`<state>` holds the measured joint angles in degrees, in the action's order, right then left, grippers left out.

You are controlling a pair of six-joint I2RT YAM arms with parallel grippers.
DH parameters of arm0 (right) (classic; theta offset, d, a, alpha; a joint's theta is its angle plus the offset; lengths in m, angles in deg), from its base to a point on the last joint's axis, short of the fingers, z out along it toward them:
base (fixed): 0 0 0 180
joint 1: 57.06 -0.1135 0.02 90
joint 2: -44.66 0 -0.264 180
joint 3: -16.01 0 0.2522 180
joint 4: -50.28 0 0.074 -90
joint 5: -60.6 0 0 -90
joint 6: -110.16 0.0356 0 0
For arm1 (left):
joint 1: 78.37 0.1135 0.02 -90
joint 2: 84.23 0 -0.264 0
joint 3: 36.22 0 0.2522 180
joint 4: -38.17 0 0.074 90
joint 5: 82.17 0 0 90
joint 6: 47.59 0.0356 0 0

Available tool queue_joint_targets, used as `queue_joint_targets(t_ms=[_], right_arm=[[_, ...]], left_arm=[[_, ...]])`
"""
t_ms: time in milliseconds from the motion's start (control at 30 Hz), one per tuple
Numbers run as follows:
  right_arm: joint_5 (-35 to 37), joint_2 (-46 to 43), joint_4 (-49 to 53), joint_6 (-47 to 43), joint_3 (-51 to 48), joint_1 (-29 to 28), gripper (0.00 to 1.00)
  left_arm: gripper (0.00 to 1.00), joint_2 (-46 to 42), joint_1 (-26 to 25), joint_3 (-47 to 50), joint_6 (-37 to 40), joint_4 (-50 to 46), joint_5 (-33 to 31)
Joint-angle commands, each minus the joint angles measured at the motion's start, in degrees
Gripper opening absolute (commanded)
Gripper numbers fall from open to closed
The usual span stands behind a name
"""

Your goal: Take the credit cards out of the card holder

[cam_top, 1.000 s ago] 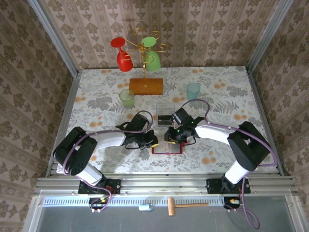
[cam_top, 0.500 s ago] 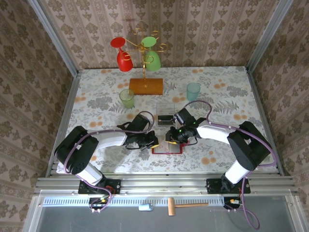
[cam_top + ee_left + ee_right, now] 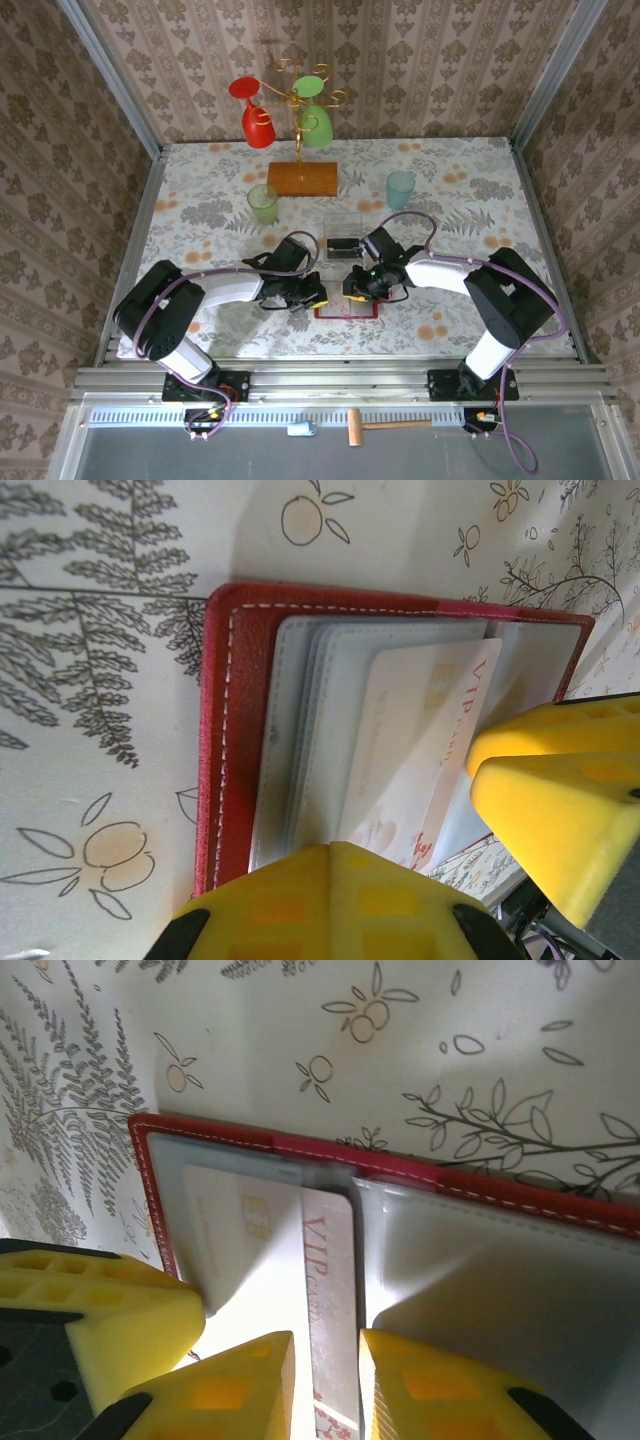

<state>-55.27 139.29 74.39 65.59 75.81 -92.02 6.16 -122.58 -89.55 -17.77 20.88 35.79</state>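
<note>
We see the red card holder [image 3: 520, 1192] lying open and flat on the floral tablecloth [image 3: 200, 215], at the near middle of the table between the two arms, with its greyish sleeves facing up. A pale VIP card [image 3: 325, 1250] sticks partway out of one sleeve, toward the right gripper [image 3: 325, 1365]. That gripper's yellow fingers [image 3: 235, 1385] are not yet closed on the card, its free end loose in the narrow gap between them. The left gripper [image 3: 330, 880] is pressed together with nothing between its fingers. It sits at the holder's edge, just beside the card's corner, and we cannot tell whether it bears down on the sleeves. Just beyond the holder stands a clear plastic box [image 3: 342, 232], near both grippers.
</note>
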Motion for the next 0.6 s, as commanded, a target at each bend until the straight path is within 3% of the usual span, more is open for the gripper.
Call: queue_joint_targets(t_ms=[0, 567], right_arm=[[-1.07, 0.71, -0.86, 0.71, -0.99, 0.33, 0.23], [-4.30, 1.53, -5.81, 2.53, -2.87, 0.51, 0.20]], left_arm=[[0.05, 1.07, -0.08, -1.25, 1.28, -1.72, -0.55], [0.04, 1.99, -0.12, -1.74, 2.33, -3.59, -1.12]])
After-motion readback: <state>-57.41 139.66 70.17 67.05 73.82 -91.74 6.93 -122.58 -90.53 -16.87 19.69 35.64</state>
